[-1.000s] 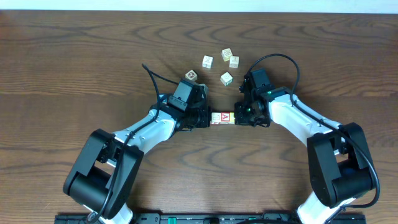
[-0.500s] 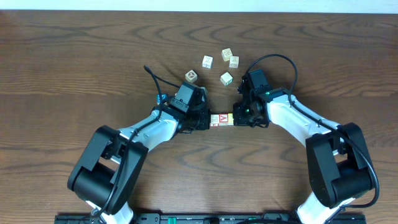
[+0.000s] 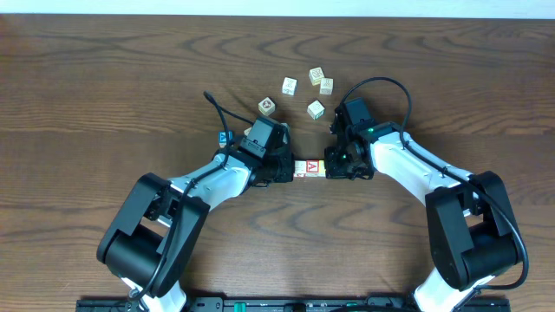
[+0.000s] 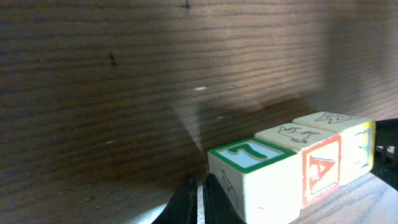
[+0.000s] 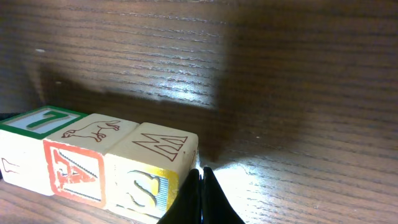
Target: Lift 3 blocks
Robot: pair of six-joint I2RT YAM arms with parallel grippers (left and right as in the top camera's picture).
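Three wooden blocks [image 3: 310, 166] sit in a tight row between my two grippers. The left wrist view shows a green-bordered block [image 4: 249, 180] nearest, then the red "A" block [image 4: 318, 168], then a pale yellow block [image 4: 351, 140]. The right wrist view shows the same row from the other end: yellow block [image 5: 149, 168], red "A" block [image 5: 74, 168], green-bordered block [image 5: 31, 140]. The left gripper [image 4: 199, 190] is shut, its tips against the green-bordered block's end. The right gripper [image 5: 200, 180] is shut and presses the yellow block's end. I cannot tell whether the row is off the table.
Loose cubes lie behind the grippers: a blue-topped cube [image 3: 224, 137], a brown-marked cube [image 3: 266, 106], and cream cubes [image 3: 289, 85], [image 3: 316, 74], [image 3: 326, 86], [image 3: 316, 109]. Black cables arc over both wrists.
The left arm has swung slightly right, uncovering the blue-topped cube. The row and both grippers have drifted a little toward the front edge. Both grippers stay shut.
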